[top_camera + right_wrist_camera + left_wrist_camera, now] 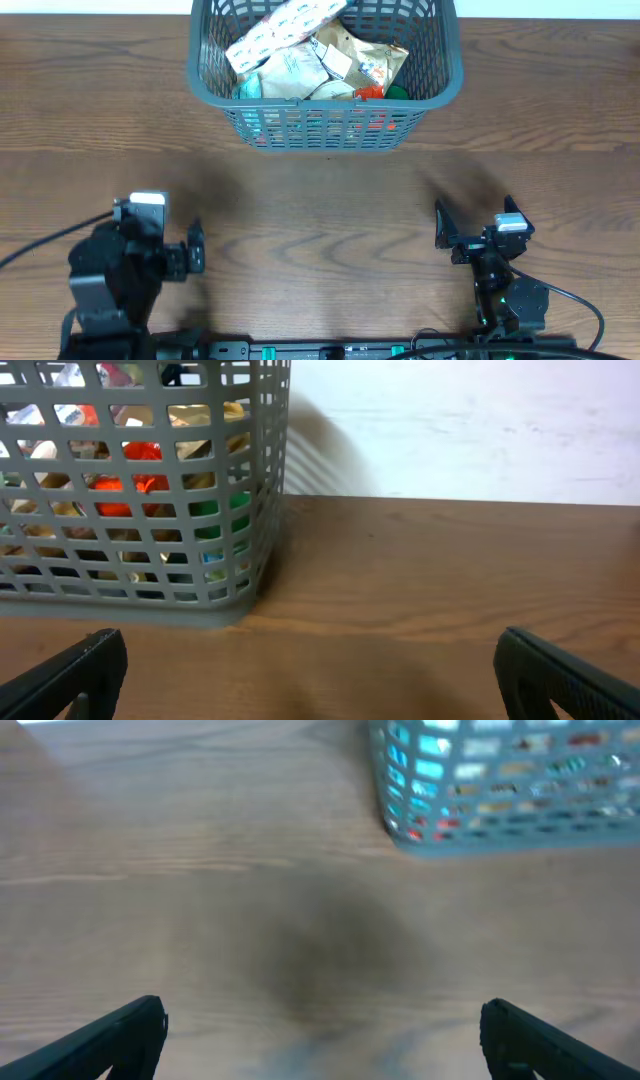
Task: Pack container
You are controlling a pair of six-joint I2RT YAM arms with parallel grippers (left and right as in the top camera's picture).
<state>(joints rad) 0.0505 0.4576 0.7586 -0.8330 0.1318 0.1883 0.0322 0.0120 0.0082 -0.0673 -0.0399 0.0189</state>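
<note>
The container [200, 80] is a dark grey lattice basket at the back middle of the table, filled with several snack packets and bags [310, 55]. It also shows in the left wrist view [480, 838] at the upper right and in the right wrist view [235, 595] at the left. My left gripper [196, 248] is open and empty near the front left of the table. My right gripper [440, 226] is open and empty near the front right. Both are well away from the basket.
The wooden table [320, 210] stretches between the grippers and the basket. A white wall [470, 420] stands behind the table's far edge. Cables [40, 245] trail from the arm bases at the front.
</note>
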